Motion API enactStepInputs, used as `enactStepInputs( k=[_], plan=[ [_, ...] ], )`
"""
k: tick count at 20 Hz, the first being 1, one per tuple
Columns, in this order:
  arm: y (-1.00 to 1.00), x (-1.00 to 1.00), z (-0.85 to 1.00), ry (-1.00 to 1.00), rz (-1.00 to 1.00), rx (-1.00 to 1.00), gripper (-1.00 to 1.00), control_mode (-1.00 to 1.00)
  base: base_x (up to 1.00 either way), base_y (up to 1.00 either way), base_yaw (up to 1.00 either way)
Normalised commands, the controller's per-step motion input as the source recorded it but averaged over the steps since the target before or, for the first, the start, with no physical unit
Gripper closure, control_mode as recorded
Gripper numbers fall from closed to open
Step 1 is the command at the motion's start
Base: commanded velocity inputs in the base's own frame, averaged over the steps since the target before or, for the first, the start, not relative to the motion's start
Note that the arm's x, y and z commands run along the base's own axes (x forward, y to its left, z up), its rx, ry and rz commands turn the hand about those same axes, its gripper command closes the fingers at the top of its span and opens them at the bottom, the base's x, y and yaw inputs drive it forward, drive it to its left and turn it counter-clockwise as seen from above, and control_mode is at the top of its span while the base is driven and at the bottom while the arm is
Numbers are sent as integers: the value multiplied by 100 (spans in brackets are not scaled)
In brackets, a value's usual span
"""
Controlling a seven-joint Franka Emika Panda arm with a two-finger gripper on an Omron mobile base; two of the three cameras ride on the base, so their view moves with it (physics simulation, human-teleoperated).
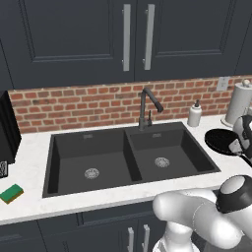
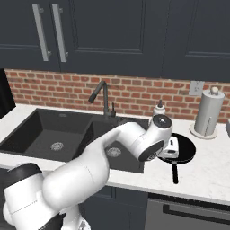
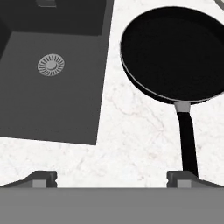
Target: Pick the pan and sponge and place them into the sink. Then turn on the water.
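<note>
The black pan lies on the white counter right of the sink, its handle pointing toward me. My gripper hovers open above the counter between the sink's right basin and the pan. Its right fingertip sits just beside the end of the handle, and nothing is between the fingers. In the right base view the hand hangs over the pan's near left rim. The green and yellow sponge rests on the counter at the far left of the sink. No water runs from the faucet.
A white soap bottle stands behind the sink's right corner. A paper towel roll stands at the back right, past the pan. A dark appliance stands at the left edge. Brick wall and dark cabinets lie behind.
</note>
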Motion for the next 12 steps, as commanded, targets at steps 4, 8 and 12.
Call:
enactStepInputs(
  k=[4, 8, 12],
  plan=[
    [-34, 0, -29, 6, 0, 0, -100, -100, 0, 0, 0],
    [-36, 0, -31, 11, 0, -1, -100, -100, 0, 0, 0],
    [-39, 0, -40, 11, 0, -5, -100, -100, 0, 0, 0]
  ],
)
